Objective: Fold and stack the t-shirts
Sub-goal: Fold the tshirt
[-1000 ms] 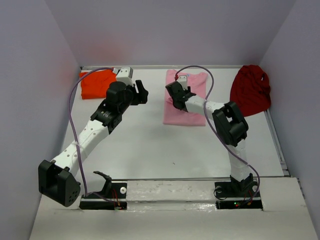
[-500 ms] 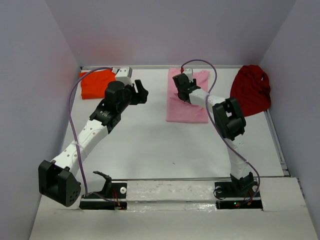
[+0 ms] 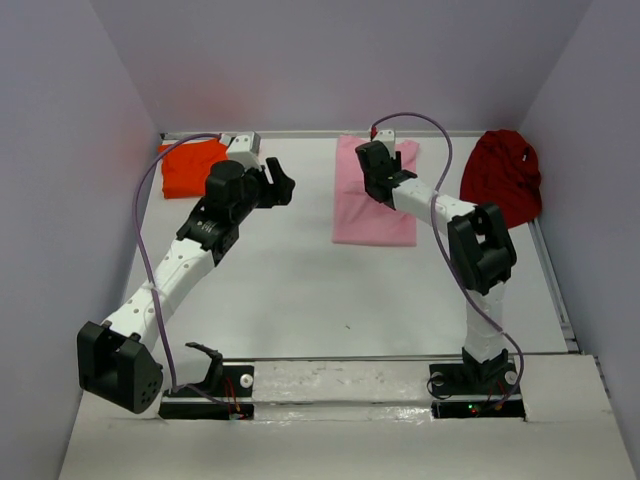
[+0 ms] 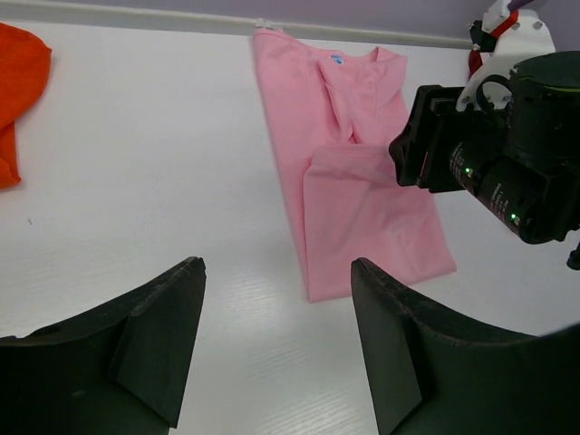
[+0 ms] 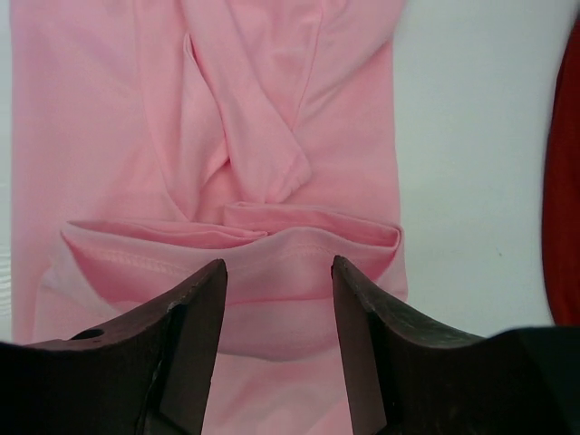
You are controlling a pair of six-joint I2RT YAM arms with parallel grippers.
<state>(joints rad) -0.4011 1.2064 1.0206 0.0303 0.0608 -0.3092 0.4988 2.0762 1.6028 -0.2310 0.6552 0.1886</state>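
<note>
— Position of the shirts?
— The pink t-shirt [image 3: 372,215] lies folded narrow at the back centre of the surface [image 3: 300,290]. The orange t-shirt [image 3: 190,168] is back left and the dark red t-shirt [image 3: 500,180] is heaped back right, each well apart.
— Pincers?
— The right pincer [image 5: 278,272] is over the pink shirt's upper part, jaws spread, pinching nothing. The left pincer [image 4: 276,272] is spread and empty, over bare surface beside it.
</note>
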